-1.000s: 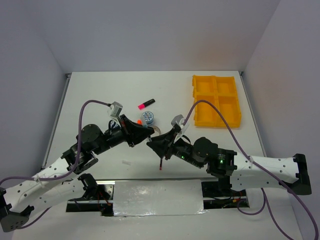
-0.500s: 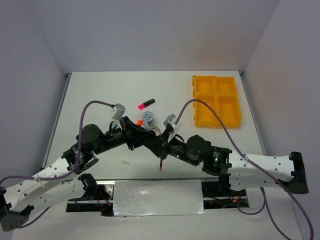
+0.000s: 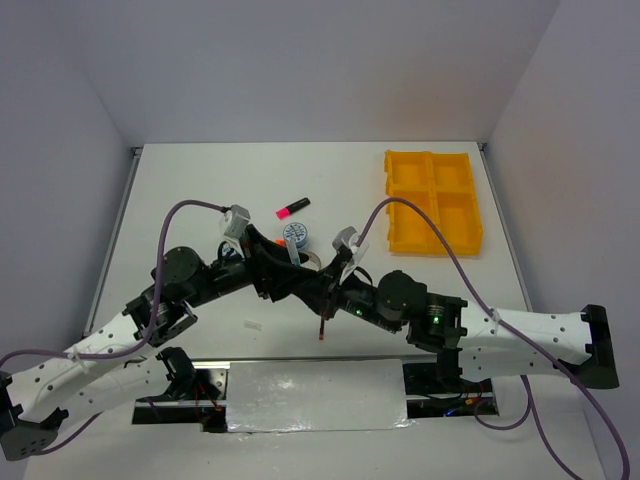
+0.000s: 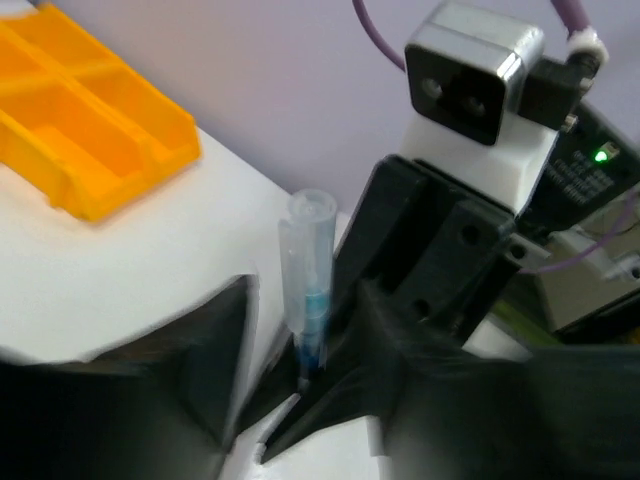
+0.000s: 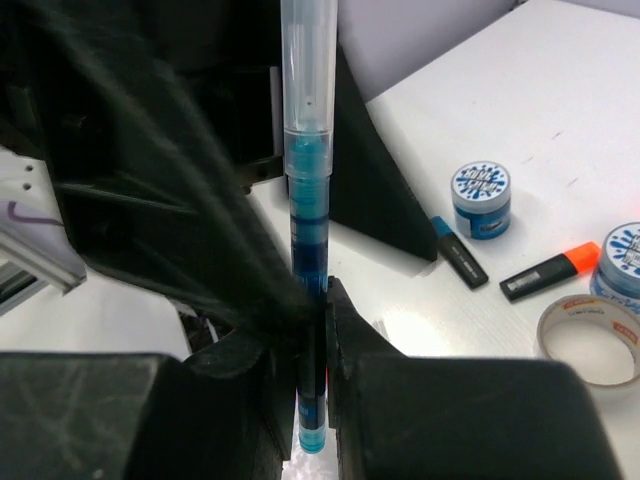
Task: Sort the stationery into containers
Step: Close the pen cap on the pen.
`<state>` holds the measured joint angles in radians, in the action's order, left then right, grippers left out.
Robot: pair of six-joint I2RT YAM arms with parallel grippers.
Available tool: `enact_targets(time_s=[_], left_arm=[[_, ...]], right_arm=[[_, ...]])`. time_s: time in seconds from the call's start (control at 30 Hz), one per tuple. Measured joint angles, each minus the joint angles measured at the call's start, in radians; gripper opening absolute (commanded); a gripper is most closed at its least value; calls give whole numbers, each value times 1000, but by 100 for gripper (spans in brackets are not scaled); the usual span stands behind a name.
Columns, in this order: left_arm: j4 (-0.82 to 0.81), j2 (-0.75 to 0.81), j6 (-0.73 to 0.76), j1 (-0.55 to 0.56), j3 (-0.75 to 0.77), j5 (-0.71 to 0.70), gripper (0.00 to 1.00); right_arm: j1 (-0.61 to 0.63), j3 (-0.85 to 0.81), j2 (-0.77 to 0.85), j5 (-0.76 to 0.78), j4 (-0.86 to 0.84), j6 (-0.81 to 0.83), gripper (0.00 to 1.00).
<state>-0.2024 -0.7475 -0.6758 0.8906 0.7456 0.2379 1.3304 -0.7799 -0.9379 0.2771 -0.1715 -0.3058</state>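
Observation:
A thin blue pen (image 5: pixel 308 190) stands upright with my right gripper (image 5: pixel 318 300) shut on its lower part. In the top view the two grippers meet at the table's near middle, and a red-tipped thing on the table shows below my right gripper (image 3: pixel 318 292). My left gripper (image 4: pixel 300 340) is open around the same pen (image 4: pixel 308 270), its fingers (image 4: pixel 215 340) standing off the barrel. The yellow-orange tray (image 3: pixel 432 200) sits far right, its compartments bare. A pink-capped highlighter (image 3: pixel 292 208) and a blue-white jar lie behind the grippers.
The right wrist view shows a blue-capped highlighter (image 5: pixel 460 253), an orange-capped one (image 5: pixel 550 272), two blue-white jars (image 5: pixel 481 198) (image 5: pixel 625 255) and a clear tape ring (image 5: pixel 588 340) on the table just right of the handover. Purple cables arc over both arms.
My right gripper moved left to the pen and shut on it. My left gripper's fingers then spread away from the pen.

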Motion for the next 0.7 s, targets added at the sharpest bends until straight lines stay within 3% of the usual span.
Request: enact_targets(time_s=[0.1,0.17,0.7], left_arm=[[0,-1,-5,0,8,-18,94],[0,-1,-6,1,13,-28,99],[96,-1,50,10,128,-68,99]], right_arm=[[7,1,5,0,2,-3,0],[8,1,6,3,1,-6,0],[8,1,8,21,35,-50,0]])
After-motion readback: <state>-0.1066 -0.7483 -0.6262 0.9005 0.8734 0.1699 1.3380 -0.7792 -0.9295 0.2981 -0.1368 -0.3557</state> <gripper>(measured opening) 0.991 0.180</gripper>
